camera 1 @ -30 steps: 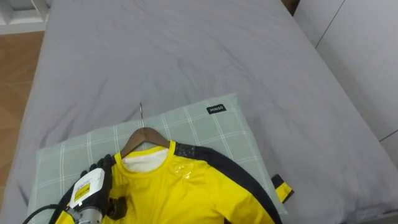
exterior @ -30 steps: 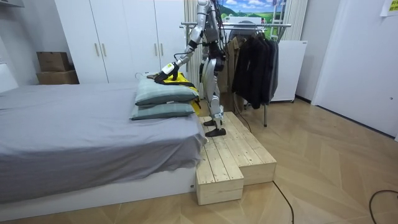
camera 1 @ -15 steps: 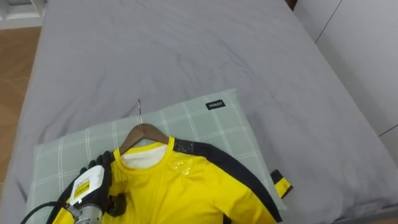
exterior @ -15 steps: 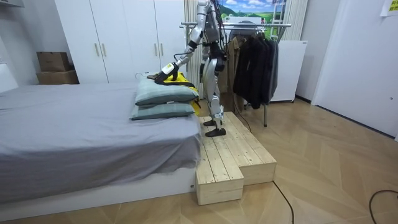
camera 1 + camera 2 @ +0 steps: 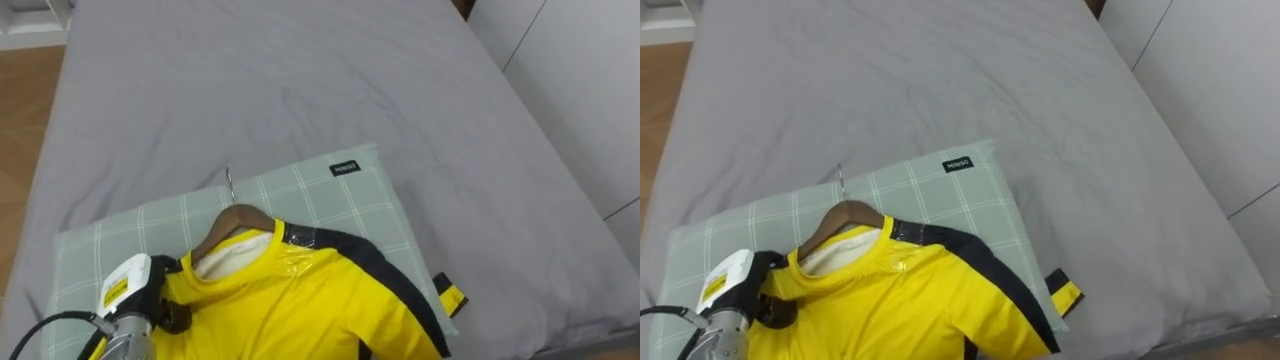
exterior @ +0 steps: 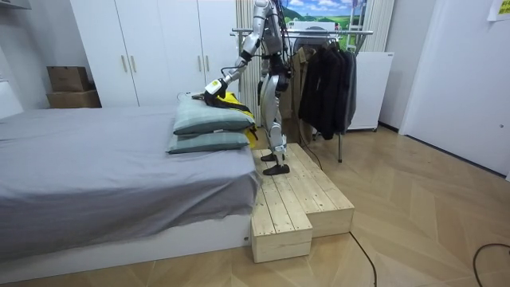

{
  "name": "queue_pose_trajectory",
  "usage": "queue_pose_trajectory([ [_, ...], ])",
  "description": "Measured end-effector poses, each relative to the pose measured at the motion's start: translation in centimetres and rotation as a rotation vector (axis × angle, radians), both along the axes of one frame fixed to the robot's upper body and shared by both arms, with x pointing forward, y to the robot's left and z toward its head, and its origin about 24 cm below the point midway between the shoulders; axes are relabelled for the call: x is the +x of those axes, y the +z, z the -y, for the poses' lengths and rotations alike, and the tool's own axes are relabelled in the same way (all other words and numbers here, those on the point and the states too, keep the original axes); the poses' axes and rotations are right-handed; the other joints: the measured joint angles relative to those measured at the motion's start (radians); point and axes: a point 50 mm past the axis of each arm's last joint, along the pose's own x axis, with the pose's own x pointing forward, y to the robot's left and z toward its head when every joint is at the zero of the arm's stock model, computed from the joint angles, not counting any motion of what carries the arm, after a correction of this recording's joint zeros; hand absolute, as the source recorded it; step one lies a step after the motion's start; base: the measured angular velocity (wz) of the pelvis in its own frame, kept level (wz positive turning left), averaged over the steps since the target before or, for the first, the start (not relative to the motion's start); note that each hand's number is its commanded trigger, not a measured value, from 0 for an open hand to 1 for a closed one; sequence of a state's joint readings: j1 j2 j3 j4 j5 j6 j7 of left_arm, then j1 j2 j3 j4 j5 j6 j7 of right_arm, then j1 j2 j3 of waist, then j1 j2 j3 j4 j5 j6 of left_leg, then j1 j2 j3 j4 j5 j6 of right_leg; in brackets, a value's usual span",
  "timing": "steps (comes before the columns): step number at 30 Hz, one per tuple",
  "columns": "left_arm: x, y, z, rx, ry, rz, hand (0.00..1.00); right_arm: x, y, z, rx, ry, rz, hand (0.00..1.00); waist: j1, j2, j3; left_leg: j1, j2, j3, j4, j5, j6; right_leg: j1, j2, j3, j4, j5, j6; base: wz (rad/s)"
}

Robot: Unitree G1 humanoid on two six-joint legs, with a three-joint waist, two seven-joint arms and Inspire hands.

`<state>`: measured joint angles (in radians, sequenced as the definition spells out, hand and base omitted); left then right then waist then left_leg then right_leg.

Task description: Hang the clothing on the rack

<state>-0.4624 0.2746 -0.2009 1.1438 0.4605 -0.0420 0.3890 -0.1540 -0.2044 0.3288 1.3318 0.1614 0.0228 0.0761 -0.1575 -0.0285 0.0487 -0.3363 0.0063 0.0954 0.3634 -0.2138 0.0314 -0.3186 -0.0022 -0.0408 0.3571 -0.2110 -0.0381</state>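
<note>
A robot stands on a wooden platform [image 6: 295,199] at one end of a grey bed [image 5: 300,80], with a clothes rail [image 6: 319,32] behind it. On a checked pillow [image 5: 330,205] lies a yellow shirt [image 5: 290,310], already on a wooden hanger [image 5: 225,222]. The left hand [image 5: 130,290] is closing on the shirt's shoulder, over the hanger's end. Lifted from that one end, the hanger could tip and let the shirt slide off its far arm. The thin metal hook [image 5: 229,185] could also snag the pillow. A small dark label [image 5: 345,168] near the pillow's corner carries pale print, too small to read reliably.
</note>
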Motion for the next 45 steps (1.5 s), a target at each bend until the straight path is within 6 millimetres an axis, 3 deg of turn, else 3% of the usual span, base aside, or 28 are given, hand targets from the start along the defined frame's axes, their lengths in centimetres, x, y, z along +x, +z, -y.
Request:
queue_pose_trajectory([
  [14,-0.5,-0.7,0.1,-0.010,-0.010,-0.050,1.00,0.0,0.0,-0.1,0.015,0.006,0.004,0.00,0.001,0.001,-0.0013,0.047,0.003,0.001,-0.004,0.002,-0.002,0.051,0.006,0.006,-0.016,0.006,0.001,0.00],
  [17,-0.5,-0.7,0.1,-0.010,-0.011,-0.051,1.00,-0.2,-0.1,-0.1,0.017,0.000,0.000,0.00,0.001,0.006,-0.0082,0.068,0.003,0.002,-0.013,0.002,-0.002,0.076,0.007,0.008,-0.036,0.012,0.005,-0.01],
  [18,-0.5,-0.7,0.2,-0.010,-0.012,-0.052,1.00,-0.3,-0.1,0.0,0.016,-0.001,-0.001,0.00,0.001,0.009,-0.0166,0.070,0.002,0.003,-0.019,0.005,0.000,0.077,0.006,0.009,-0.041,0.014,0.006,-0.03],
  [19,-0.5,-0.7,0.2,-0.010,-0.012,-0.051,1.00,-0.3,-0.1,0.0,0.016,-0.001,-0.002,0.00,0.001,0.012,-0.0198,0.071,0.002,0.004,-0.021,0.010,0.000,0.083,0.006,0.009,-0.051,0.023,0.006,0.00],
  [28,-1.1,-1.1,0.0,-0.008,-0.010,-0.057,1.00,-2.1,-0.5,0.2,0.041,-0.047,-0.023,0.00,0.004,0.018,-0.0299,0.158,0.001,0.004,-0.063,0.013,0.002,0.180,0.008,0.004,-0.108,0.037,0.010,0.01],
  [32,-1.7,-1.4,0.2,-0.018,-0.018,-0.049,1.00,-3.4,-0.6,0.9,0.028,-0.100,-0.020,0.00,0.017,0.023,-0.0432,0.207,0.000,0.014,-0.087,0.013,0.002,0.221,0.007,0.010,-0.122,0.038,0.011,-0.06],
  [39,-3.0,-1.6,-0.2,-0.017,-0.020,-0.012,1.00,-5.5,-0.2,3.4,-0.073,-0.212,-0.005,0.00,0.010,0.022,-0.0500,0.286,-0.007,0.008,-0.109,0.013,0.002,0.309,0.005,0.011,-0.156,0.034,0.016,0.02],
  [45,-4.0,-1.3,-0.7,-0.018,-0.014,0.038,1.00,-6.7,0.7,6.1,-0.272,-0.088,-0.015,0.00,0.024,0.010,-0.0522,0.310,-0.008,0.009,-0.111,0.013,0.002,0.328,0.004,0.015,-0.154,0.032,0.017,0.00],
])
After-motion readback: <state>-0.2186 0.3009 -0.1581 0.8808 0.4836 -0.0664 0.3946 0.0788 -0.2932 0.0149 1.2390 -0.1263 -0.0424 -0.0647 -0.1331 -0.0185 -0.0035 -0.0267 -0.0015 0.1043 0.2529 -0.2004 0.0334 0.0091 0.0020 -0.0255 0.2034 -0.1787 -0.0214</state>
